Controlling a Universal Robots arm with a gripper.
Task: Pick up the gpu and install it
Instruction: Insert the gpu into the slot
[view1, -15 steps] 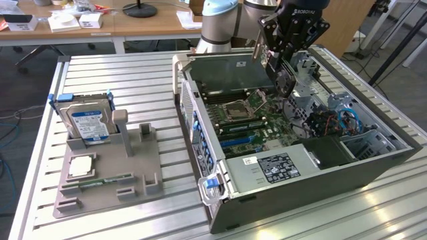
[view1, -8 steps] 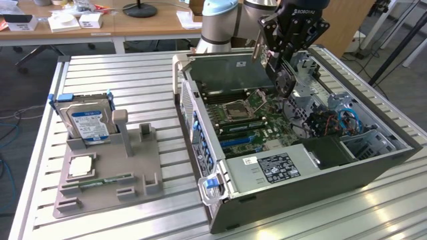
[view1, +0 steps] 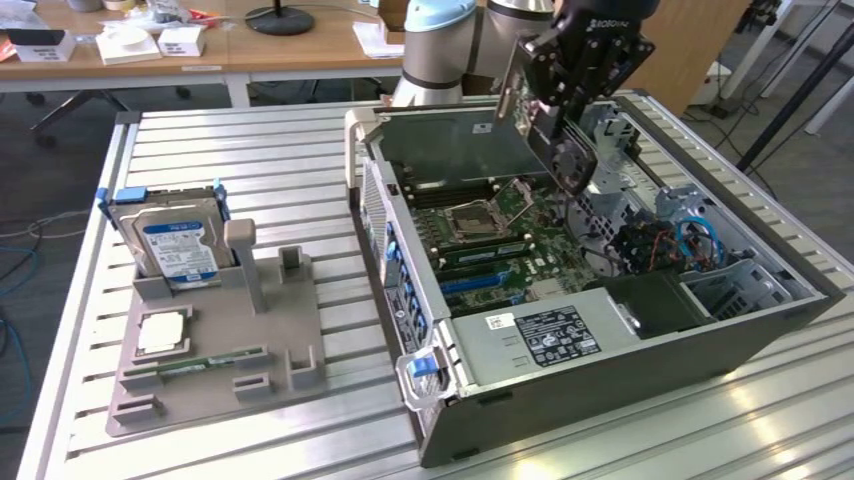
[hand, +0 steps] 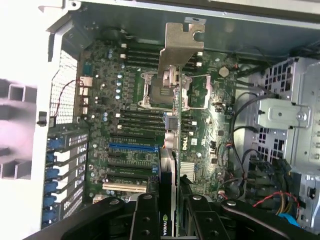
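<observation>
Open computer case (view1: 641, 400) on a slatted metal table (view1: 254, 150).
In the exterior view, a grey fixture (view1: 274, 320) at nine o'clock of the case holds an upright blue-labelled hard drive (view1: 180, 250), a processor chip (view1: 160, 332) and a memory stick (view1: 214, 362).

The name NVIDIA, with its green logo, stands on the edge of the gpu (hand: 181, 47). On the motherboard (hand: 125, 100), just beside the card, white DELL lettering runs sideways. The power supply (view1: 534, 335) carries a dark label with pale print and the hard drive (view1: 171, 245) a blue-and-white one; neither can be read.
</observation>
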